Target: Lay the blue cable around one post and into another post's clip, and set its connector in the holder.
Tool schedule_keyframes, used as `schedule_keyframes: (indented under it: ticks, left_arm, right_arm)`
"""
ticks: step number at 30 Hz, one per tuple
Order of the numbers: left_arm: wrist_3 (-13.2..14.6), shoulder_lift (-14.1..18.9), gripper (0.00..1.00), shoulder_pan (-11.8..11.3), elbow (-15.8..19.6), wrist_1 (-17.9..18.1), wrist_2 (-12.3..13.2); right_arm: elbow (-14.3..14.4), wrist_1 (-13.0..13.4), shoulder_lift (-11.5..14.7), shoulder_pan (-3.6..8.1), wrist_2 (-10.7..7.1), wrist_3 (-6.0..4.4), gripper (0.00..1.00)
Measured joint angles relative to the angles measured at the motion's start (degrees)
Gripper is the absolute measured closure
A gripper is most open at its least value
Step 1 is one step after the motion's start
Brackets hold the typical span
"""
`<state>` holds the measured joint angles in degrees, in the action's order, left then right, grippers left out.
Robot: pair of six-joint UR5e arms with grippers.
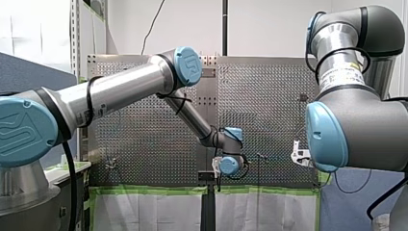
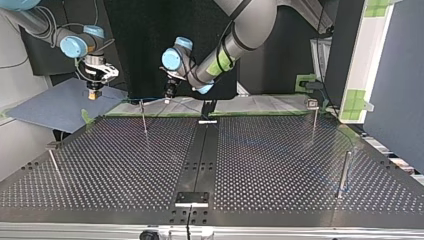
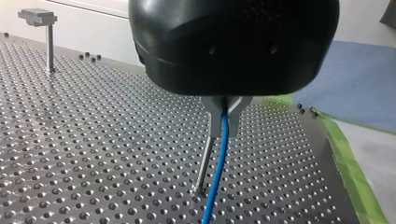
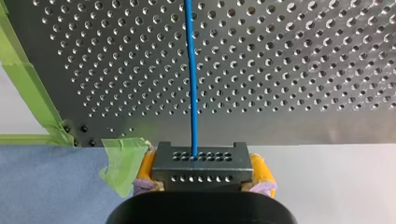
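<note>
Perforated table (image 4: 303, 70) beneath blue cable (image 4: 191, 84), straight from connector (image 4: 199, 165)

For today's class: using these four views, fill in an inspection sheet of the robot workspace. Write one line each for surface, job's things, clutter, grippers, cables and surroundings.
Surface: perforated table, bare metal, with green tape along its edge.
Job's things: blue cable runs from the connector out over the table; a plain post and a clip-topped post stand on it; the holder cannot be told for sure.
Clutter: nothing seen.
Grippers: right gripper shut on the connector, yellow pads at its sides; left gripper shut on the blue cable, close by a thin post.
Cables: black cable looped round my left arm.
Surroundings: blue mat beside the table.
</note>
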<state>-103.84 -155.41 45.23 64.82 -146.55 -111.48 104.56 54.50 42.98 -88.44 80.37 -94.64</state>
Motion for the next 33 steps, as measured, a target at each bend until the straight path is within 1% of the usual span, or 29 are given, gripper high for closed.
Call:
schedule_keyframes:
  ticks: [3, 7, 12, 17, 21, 26, 33]
  left_arm:
    - [-0.02, -0.07, 0.95, 0.06, -0.1, -0.03, -0.02]
    - [0.16, -0.07, 0.95, 0.31, -0.04, 0.11, -0.8]
    - [0.53, -0.08, 0.95, 0.56, -0.04, 0.44, -0.98]
    - [1.07, -0.1, 0.95, 0.8, 0.53, 0.88, -1.08]
    - [1.21, -0.1, 0.95, 0.91, 0.82, 1.31, -0.9]
    - [1.47, -0.21, 0.95, 1.31, 0.88, 1.87, -0.26]
    - [1.48, -1.87, 0.95, 1.61, -0.39, 1.76, 0.15]
  right_arm:
    - [-0.18, -0.08, -0.02, 0.28, -0.1, -0.29, 1.0]
    - [-0.49, -0.41, -0.08, 0.7, -0.3, -0.69, 1.0]
    - [-0.69, -0.67, -0.44, 1.25, -0.94, -1.06, 1.0]
    - [-1.27, -1.05, -1.58, 1.5, -1.55, -1.14, 1.0]
    - [-2.29, -1.93, -2.84, 1.63, -1.97, -0.94, 1.0]
    - [-3.28, -2.51, -3.2, 1.73, -2.26, -1.11, 1.0]
    - [-5.62, -4.74, -3.36, 1.77, -2.89, -1.18, 1.0]
